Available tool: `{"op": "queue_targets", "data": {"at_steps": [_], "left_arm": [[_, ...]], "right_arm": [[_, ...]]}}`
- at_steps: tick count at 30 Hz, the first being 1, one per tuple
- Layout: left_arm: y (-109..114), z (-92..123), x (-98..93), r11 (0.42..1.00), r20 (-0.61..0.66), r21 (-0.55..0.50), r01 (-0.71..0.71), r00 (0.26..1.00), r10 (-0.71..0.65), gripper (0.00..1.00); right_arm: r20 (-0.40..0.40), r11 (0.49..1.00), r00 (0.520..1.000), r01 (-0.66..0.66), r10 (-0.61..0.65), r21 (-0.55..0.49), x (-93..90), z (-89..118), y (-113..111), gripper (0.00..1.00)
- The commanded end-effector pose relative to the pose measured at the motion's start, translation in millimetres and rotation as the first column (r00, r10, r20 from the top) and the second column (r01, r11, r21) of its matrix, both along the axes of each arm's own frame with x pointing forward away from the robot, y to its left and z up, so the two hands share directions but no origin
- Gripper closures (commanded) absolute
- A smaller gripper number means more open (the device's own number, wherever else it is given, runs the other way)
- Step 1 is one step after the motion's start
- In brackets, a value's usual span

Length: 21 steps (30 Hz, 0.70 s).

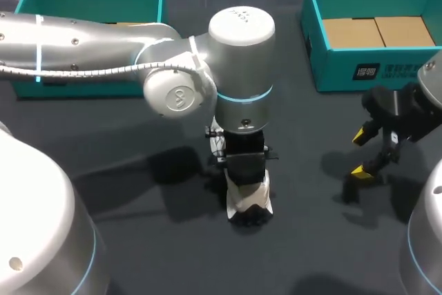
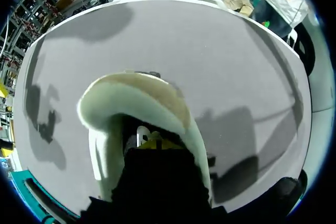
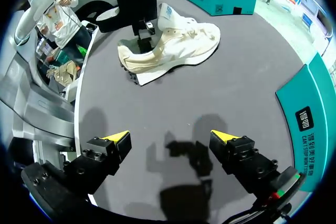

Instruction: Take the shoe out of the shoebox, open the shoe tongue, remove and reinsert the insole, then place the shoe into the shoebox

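Bare surface (image 3: 173,106) lies open between the right gripper (image 3: 170,138) and the shoe (image 3: 178,45). The left arm (image 1: 238,67) stands over the shoe, blocking it from above.

Dark grey table (image 1: 173,260), matte — soft shadows

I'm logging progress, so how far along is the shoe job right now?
Done: the shoe sits on the table, out of the shoebox. In hand: my left arm is down at its heel opening; insole stage unclear. My right arm hovers apart, jaws open. Left: putting the shoe back in.
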<state>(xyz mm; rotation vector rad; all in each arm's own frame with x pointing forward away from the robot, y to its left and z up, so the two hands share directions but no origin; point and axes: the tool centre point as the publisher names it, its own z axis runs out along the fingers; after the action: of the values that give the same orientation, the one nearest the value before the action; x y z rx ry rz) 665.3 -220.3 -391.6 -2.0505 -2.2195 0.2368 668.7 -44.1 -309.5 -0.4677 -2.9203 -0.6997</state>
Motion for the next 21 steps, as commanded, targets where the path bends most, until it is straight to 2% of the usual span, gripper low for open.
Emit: {"op": "queue_targets", "data": {"at_steps": [1, 4, 7, 11, 17, 21], "left_arm": [[5, 11, 6.3, 0.997, 0.010, -0.081, -0.016, 1.000, 0.017, 1.00], [5, 27, -1.0, 0.991, -0.012, -0.131, 0.003, 1.000, -0.005, 1.00], [3, 32, -14.2, 0.988, -0.036, -0.143, 0.062, 0.997, -0.068, 1.00], [-4, 14, -25.8, 0.989, -0.046, -0.098, 0.107, 0.993, -0.112, 1.00], [-11, -13, -20.3, 0.995, -0.004, -0.078, 0.067, 0.998, -0.067, 1.00], [-7, -3, -16.6, 0.994, -0.001, -0.092, 0.055, 0.998, -0.056, 1.00]], "right_arm": [[0.002, 1.000, 1.000, 0.002, -0.002, -0.002, -1.7, 0, 0, 0.00], [0.002, 1.000, 1.000, 0.002, -0.002, -0.002, -1.7, 0, 0, 0.00], [0.002, 1.000, 1.000, 0.002, -0.002, -0.002, -1.7, 0, 0, 0.00], [0.002, 1.000, 1.000, 0.002, -0.002, -0.002, -1.7, 0, 0, 0.00], [0.002, 1.000, 1.000, 0.002, -0.002, -0.002, -1.7, 0, 0, 0.00], [0.002, 1.000, 1.000, 0.002, -0.002, -0.002, -1.7, 0, 0, 0.00]]}}
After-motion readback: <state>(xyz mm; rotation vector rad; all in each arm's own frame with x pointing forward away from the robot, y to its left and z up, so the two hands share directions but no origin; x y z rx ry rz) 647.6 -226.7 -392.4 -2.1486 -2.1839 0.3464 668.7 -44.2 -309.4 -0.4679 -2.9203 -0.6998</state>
